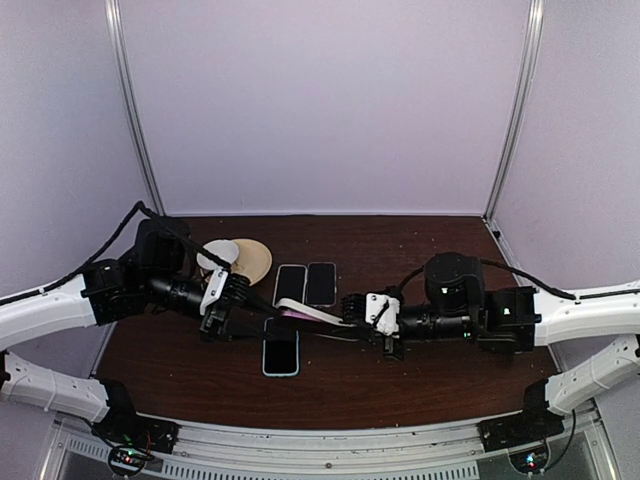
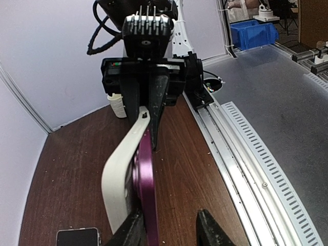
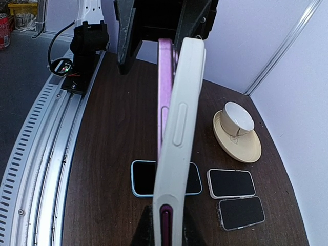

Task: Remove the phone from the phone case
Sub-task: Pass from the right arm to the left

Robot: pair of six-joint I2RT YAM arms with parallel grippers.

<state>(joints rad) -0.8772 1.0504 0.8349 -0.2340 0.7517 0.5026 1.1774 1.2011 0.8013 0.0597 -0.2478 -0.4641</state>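
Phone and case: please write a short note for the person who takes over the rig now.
Right tool: shut on one end of the phone, held on edge in the air.
Left tool: open around the other end.
Case: bowed away from the phone along one side, not off yet.
Done: peeling begun. Left: pull the case fully off.
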